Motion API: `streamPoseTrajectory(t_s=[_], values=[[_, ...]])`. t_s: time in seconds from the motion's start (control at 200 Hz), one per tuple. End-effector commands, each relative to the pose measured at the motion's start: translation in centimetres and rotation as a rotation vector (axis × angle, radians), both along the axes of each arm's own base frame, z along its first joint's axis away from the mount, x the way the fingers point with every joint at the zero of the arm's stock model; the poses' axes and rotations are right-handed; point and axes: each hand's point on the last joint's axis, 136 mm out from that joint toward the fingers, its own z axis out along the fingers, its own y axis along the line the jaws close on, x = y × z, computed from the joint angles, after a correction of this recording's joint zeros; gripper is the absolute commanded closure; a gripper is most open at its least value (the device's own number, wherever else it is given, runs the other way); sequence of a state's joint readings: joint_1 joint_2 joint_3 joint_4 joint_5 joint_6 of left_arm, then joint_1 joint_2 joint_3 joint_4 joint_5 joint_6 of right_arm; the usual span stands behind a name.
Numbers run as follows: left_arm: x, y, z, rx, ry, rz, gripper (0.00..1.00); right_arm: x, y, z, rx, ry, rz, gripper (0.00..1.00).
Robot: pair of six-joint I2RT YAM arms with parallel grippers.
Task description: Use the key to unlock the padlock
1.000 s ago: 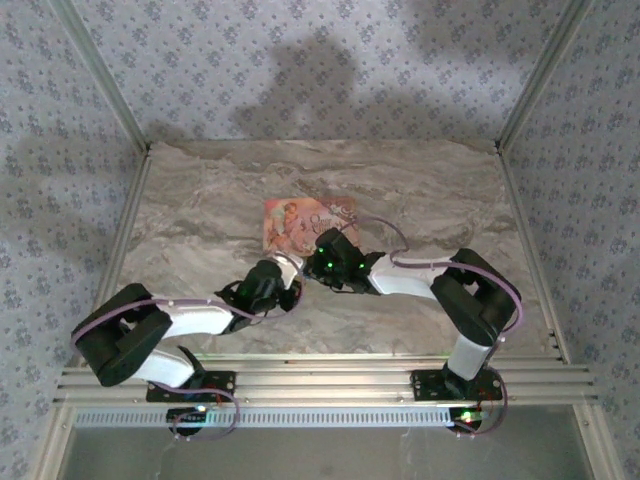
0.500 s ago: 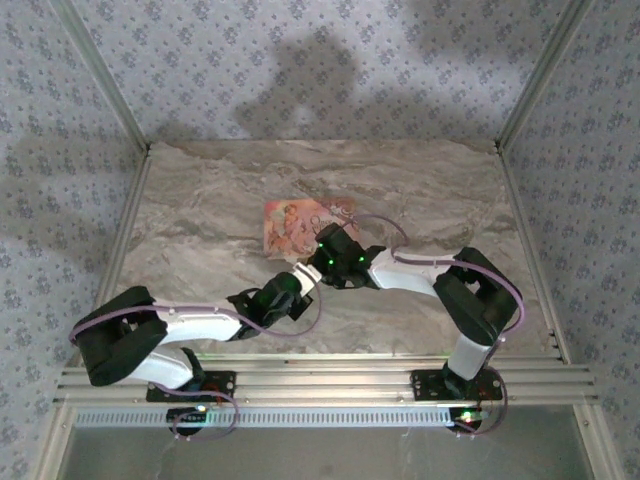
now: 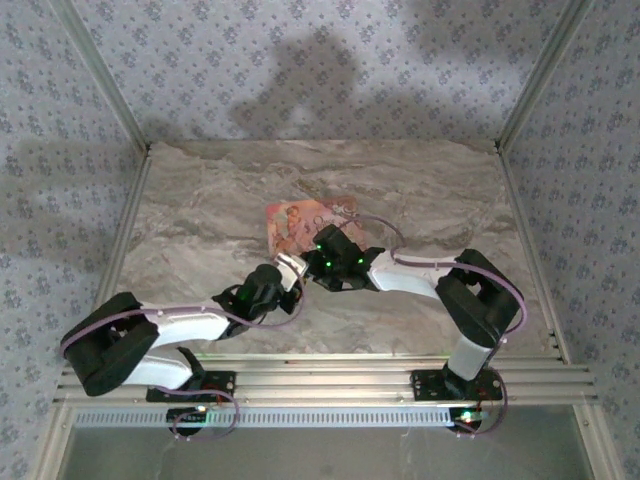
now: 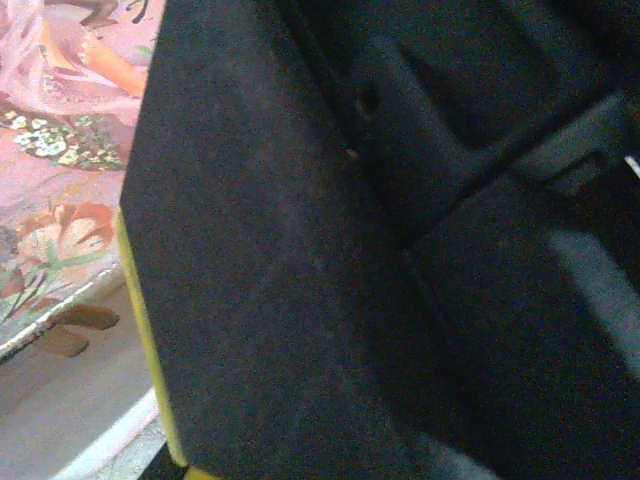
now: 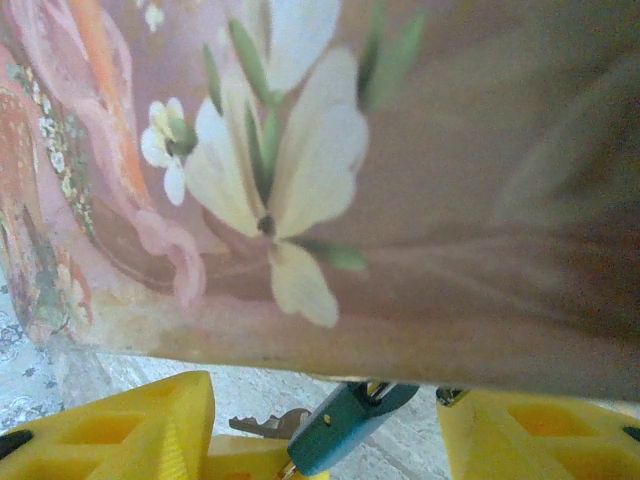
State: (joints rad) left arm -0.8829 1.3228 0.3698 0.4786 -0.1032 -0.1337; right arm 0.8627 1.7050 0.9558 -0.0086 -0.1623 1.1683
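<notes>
- 2 arms reach in from the near edge of the marbled desk [image 3: 200, 230] and meet close to its middle. The left arm [image 3: 190, 322] comes from the near-left corner and the right arm [image 3: 410, 272] from the near-right corner.
- A flat pink box [image 3: 300, 218], painted with flowers and figures, lies about mid-desk. Both wrists crowd its near edge.
- The right jaws are released: their 2 yellow fingers [image 5: 130, 430] stand well apart, low over the desk and right up against the box's near edge.
- Between those fingers sits the key [image 5: 340, 420], its blue-green head on a thin wire ring and clear of both fingers. A plain metal key [image 5: 262, 425] lies just beside it.
- The key's blade slants down to a smooth yellow piece that looks like the padlock [image 5: 245, 460], tight beside 1 of the fingers. I cannot tell whether the blade is in the lock.
- The left jaws are clenched, but I cannot tell what, if anything, they grip.
- In the left wrist view a dark block [image 4: 350, 250] sits very close, with a thin yellow strip [image 4: 140, 320] down its edge. Beyond it are the pink box and a patch of desk.
</notes>
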Motion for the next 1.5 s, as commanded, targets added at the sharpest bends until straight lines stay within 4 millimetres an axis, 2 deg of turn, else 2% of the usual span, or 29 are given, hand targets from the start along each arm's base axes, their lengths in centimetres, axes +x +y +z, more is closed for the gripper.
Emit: streamPoseTrajectory(t_s=[0.0, 0.145, 0.43, 0.585, 0.869, 1.124, 1.309, 1.494], values=[[0.1, -0.9, 1.9, -0.087, -0.022, -0.019, 1.00, -0.7, 0.2, 0.9, 0.034, 0.010, 0.002, 0.37], [0.1, -1.0, 1.8, -0.092, -0.013, -0.020, 1.00, -0.8, -0.1, 1.1, 0.032, 0.003, -0.005, 0.35], [0.0, -1.7, 1.1, -0.119, 0.059, -0.010, 1.00, -0.8, -1.9, 1.3, 0.074, -0.039, -0.095, 0.35], [-0.1, -1.9, 0.7, -0.134, 0.082, -0.007, 1.00, -0.8, -1.9, 1.3, 0.071, -0.041, -0.092, 0.35], [-0.5, -2.6, 1.4, -0.224, 0.140, -0.003, 1.00, -0.4, -2.2, 0.4, 0.072, -0.045, -0.123, 0.36], [-0.5, -2.9, 1.8, -0.266, 0.169, 0.013, 1.00, -0.1, -2.4, -0.1, 0.087, -0.037, -0.145, 0.38], [-0.4, -3.1, 1.9, -0.298, 0.196, 0.035, 1.00, -0.1, -3.0, -0.4, 0.080, -0.039, -0.169, 0.46], [-0.3, -3.1, 2.4, -0.331, 0.210, 0.051, 1.00, -0.2, -3.3, -0.8, 0.068, -0.033, -0.176, 0.50]])
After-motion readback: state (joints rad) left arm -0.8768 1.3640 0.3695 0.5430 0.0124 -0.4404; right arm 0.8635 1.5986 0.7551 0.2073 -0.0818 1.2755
